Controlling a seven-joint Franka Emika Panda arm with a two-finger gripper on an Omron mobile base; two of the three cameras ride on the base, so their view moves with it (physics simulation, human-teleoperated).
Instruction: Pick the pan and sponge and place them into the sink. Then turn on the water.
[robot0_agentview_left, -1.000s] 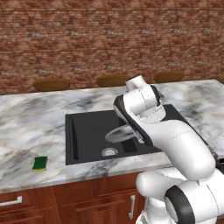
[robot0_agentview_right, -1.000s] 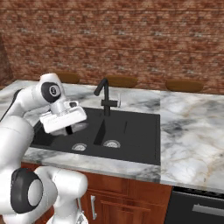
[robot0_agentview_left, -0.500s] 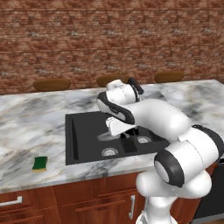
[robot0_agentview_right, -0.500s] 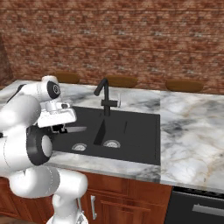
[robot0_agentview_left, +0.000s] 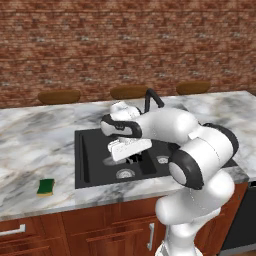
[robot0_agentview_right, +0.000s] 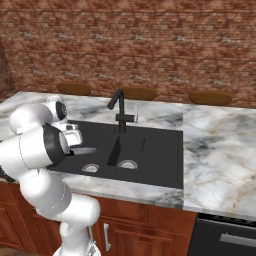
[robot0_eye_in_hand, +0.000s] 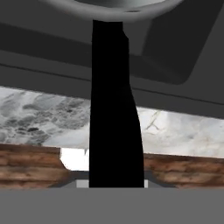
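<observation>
The white arm is seen folded low over the front of the counter, elbow bulging toward the base, forearm reaching left across the matte black double-basin sink. The two-finger gripper is held above the larger left bowl, pointing mostly downward, wrist rolled. The jaws are closed tight on the long black handle of the small round silver-grey metal pan; in the hand view the handle runs straight up from between the fingertips to the pan's rim at the top edge. In the left base view the pan is glimpsed as a grey edge just left of the hand, over the left bowl; whether it rests on the basin floor cannot be told. In the right base view a grey sliver of the pan sticks out beside the hand.

The green-topped, yellow-bottomed rectangular sponge is lying on the grey-veined marble counter, left of the sink, near the front edge, well apart from the gripper.

Round metal drains are visible in the bowls. The black curved faucet stands behind the sink. Three brown round stool tops sit beyond the counter, before a red brick wall.

No readable writing or labels are found.
</observation>
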